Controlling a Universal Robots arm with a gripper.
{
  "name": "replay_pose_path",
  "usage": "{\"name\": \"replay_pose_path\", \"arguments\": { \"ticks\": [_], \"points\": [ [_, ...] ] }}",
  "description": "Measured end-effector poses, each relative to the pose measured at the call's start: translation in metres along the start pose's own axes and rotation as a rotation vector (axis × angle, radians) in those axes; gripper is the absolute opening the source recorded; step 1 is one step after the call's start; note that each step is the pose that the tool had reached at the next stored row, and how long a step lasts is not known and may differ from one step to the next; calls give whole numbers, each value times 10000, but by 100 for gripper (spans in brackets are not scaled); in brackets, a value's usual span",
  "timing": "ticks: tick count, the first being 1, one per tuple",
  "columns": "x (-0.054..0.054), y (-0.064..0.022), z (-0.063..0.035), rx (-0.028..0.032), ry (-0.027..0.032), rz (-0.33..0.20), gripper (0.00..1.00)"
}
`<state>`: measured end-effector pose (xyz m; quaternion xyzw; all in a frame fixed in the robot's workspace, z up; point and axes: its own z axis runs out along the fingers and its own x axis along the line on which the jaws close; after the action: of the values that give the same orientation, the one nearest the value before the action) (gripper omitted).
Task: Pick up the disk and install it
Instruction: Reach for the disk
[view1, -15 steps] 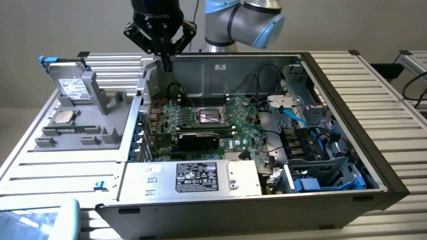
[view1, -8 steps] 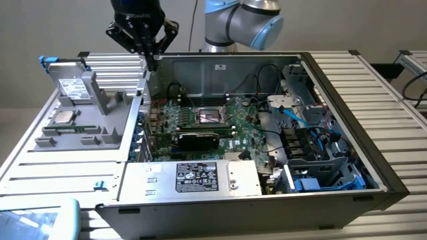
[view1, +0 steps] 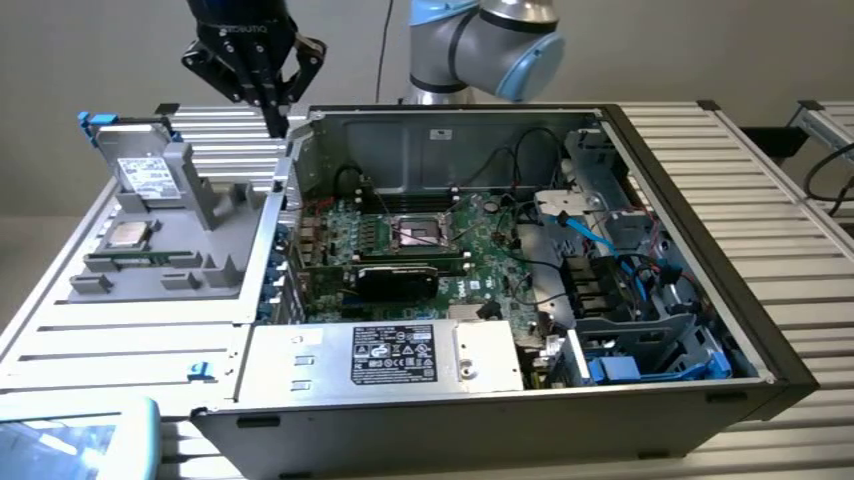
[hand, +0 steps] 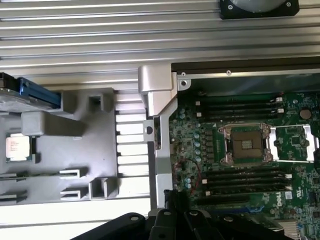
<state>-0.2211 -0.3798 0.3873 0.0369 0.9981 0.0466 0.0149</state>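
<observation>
The disk (view1: 144, 178) is a silver-grey drive with a white label in a blue carrier (view1: 94, 124). It rests in a grey holder (view1: 200, 215) at the exterior view's left, beside the open computer case (view1: 454, 120). My gripper (view1: 276, 125) hangs above the far part of the case's left wall, to the right of the disk and apart from it, shut with nothing in it. In the wrist view the gripper (hand: 175, 205) sits over the case edge, and the disk (hand: 12, 97) with its blue carrier (hand: 40, 94) lies off to one side.
A small square CPU chip (view1: 127, 237) lies in the holder in front of the disk. Inside the case are the motherboard (view1: 420, 235), a silver power supply with a black label (view1: 394, 355) and a drive bay with blue parts (view1: 641, 340). The ribbed table (view1: 120, 330) surrounds the case.
</observation>
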Motion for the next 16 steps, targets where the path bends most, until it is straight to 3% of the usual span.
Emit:
{"name": "replay_pose_path", "arguments": {
  "ticks": [4, 6, 11, 12, 14, 16],
  "points": [
    [71, 99, 15, -27, 1, 1, 11],
    [114, 136, 19, -69, 4, 3, 11],
    [236, 173, 26, -372, 42, 14, 11],
    [243, 173, 32, -390, 65, 18, 11],
    [267, 174, 33, -383, 246, 38, 11],
    [340, 175, 31, -377, 324, 47, 11]
  ]
}}
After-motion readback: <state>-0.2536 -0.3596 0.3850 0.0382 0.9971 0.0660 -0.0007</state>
